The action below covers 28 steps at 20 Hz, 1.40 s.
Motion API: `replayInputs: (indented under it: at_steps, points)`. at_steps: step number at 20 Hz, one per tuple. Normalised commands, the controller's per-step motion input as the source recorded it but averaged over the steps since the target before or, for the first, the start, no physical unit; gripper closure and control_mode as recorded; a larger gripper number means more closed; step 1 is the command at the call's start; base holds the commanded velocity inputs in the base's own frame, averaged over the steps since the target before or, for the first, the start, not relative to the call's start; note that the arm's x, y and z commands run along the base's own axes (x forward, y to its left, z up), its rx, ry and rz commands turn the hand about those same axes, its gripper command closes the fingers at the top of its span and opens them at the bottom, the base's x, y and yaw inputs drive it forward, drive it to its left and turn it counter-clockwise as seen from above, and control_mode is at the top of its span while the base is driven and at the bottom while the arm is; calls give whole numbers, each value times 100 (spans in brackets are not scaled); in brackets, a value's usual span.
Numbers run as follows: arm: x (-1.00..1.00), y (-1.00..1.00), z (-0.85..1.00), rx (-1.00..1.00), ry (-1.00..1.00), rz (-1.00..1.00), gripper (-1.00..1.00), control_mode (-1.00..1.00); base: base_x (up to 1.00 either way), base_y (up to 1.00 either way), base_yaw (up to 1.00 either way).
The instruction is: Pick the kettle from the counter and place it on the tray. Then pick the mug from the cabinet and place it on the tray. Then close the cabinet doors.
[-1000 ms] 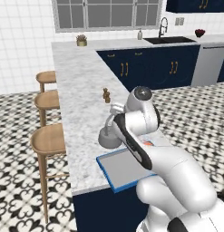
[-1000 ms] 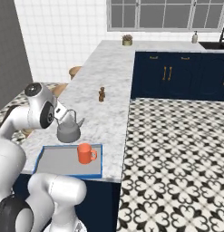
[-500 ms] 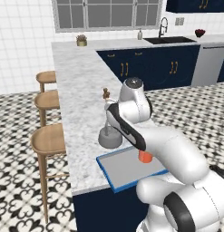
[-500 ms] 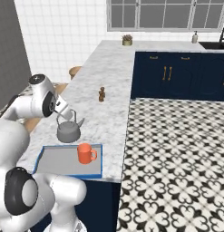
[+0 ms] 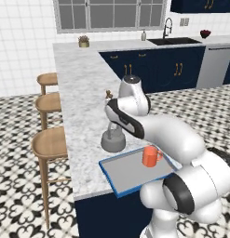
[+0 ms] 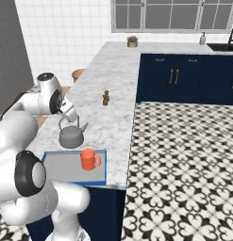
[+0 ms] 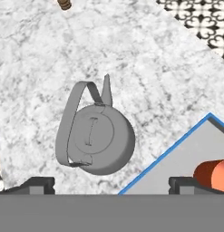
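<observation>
Right, left base view: I see the kettle [image 5: 113, 139] upright on the counter [image 5: 81, 93], just beyond the tray [image 5: 135, 171] at about its 11 o'clock corner, apart from the blue rim or barely so; I cannot tell which.
Mug, left base view: the mug [image 5: 151, 156] already stands on the tray, toward its 2 o'clock side.
Arm, left base view: my wrist hangs over the kettle and hides the handle top, and from here I cannot make out the fingertips.
Right base view: the kettle [image 6: 71, 136] sits at 12 o'clock of the tray [image 6: 59, 167], spout toward 2 o'clock, wire handle arching up under the hand.
Shaker, right base view: a small brown shaker [image 6: 105, 97] stands well apart, further up the counter [image 6: 113, 80].
Hand view: the kettle [image 7: 97, 140] is nearly centred below me, lid knob on top, handle [image 7: 70, 118] lying off toward 9 o'clock.
Tool, hand view: the gripper [image 7: 111, 183] is spread wide and empty, tips at either side above the counter and the tray corner.
Handling, my judgement: rigid metal, probably smooth and slippery on the round body, moderately heavy, so the body is a poor hold.
Grasp, my judgement: I would pinch the crown of the wire handle, jaws across the strip, and expect some swing.
</observation>
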Motion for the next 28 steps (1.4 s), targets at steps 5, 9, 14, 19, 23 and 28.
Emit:
replayInputs:
  at_steps: [5,9,14,19,23,28]
  points:
    - [31,4,-23,1,10,0,-100,-100,0,0,0]
    - [38,10,-13,0,9,-2,-100,-100,0,0,0]
    - [37,19,-16,0,13,-1,-100,-100,0,0,0]
    - [36,6,-19,0,11,-1,-100,-100,0,0,0]
    - [38,3,-22,0,8,-1,-100,-100,0,0,0]
    - [28,2,-27,0,7,0,-100,-100,0,0,0]
